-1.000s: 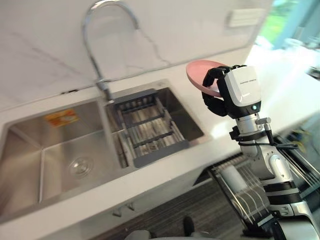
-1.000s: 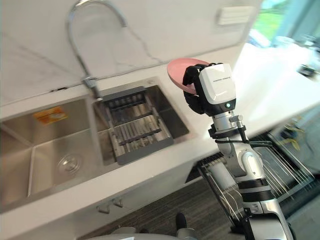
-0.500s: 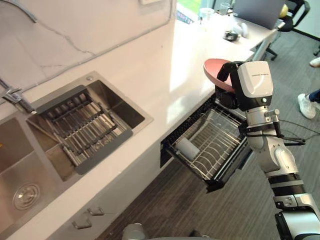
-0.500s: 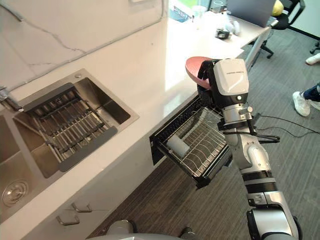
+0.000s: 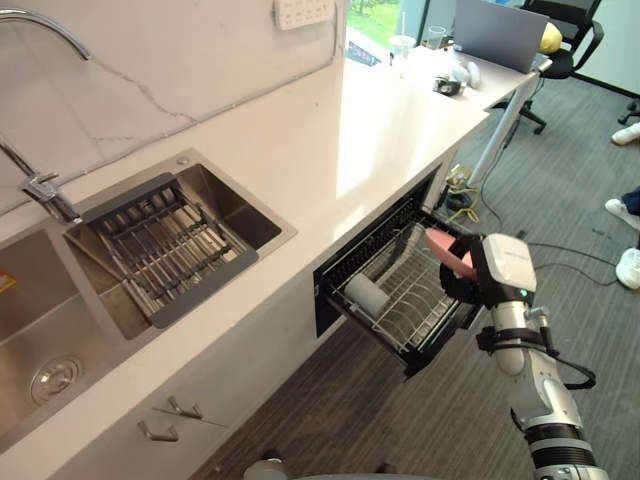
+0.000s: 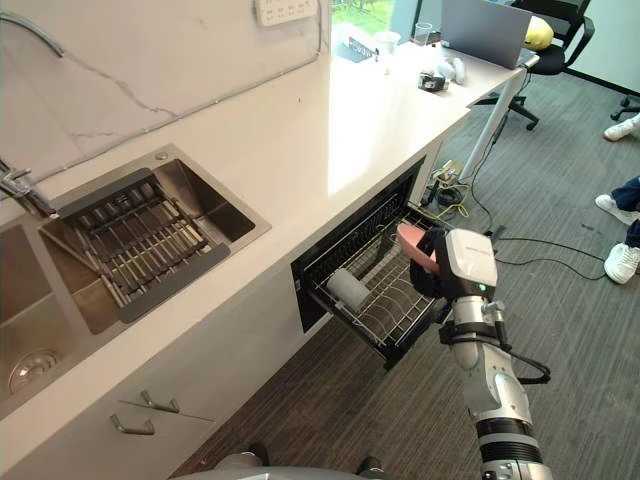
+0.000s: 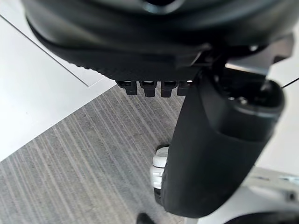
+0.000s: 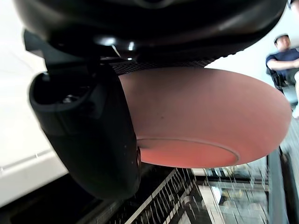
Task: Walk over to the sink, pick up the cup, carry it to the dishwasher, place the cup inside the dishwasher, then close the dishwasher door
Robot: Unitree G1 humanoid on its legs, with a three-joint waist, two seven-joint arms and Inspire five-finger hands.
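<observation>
Right hand [image 5: 463,286] around pink bowl [image 5: 447,252], over open dishwasher rack [image 5: 418,305].

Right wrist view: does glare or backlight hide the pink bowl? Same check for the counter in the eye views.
Right wrist view: pink bowl evenly lit, base ring readable, background behind it blown out white; right hand a dark mass against it. Left eye view: window light puts a bright patch on the countertop; dishwasher rack below sits in shade, wires readable.
</observation>
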